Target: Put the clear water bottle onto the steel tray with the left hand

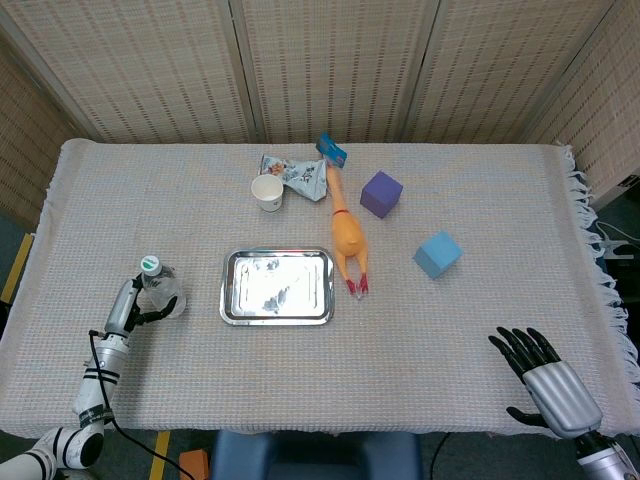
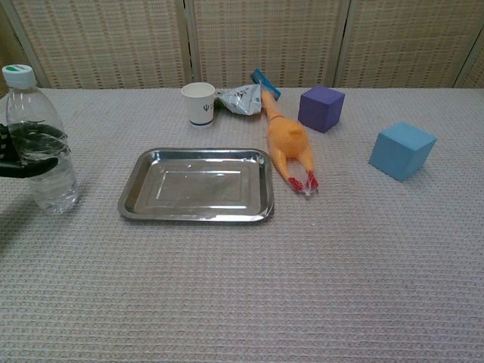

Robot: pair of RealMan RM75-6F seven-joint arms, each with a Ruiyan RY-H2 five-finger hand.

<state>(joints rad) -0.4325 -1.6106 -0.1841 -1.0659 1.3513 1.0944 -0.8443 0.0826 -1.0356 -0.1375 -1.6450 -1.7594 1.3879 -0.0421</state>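
Observation:
The clear water bottle (image 1: 162,288) with a white and green cap stands upright on the cloth, left of the steel tray (image 1: 277,287). In the chest view the bottle (image 2: 41,147) sits at the far left edge, a gap away from the tray (image 2: 197,185). My left hand (image 1: 150,313) wraps its dark fingers (image 2: 29,168) around the bottle's middle; most of the hand is cut off by the chest view's edge. My right hand (image 1: 545,378) rests at the table's near right corner, fingers spread, holding nothing.
A paper cup (image 1: 267,192) and a crumpled wrapper (image 1: 296,175) lie behind the tray. A rubber chicken (image 1: 346,235) lies along the tray's right side. A purple cube (image 1: 381,193) and a blue cube (image 1: 438,253) sit further right.

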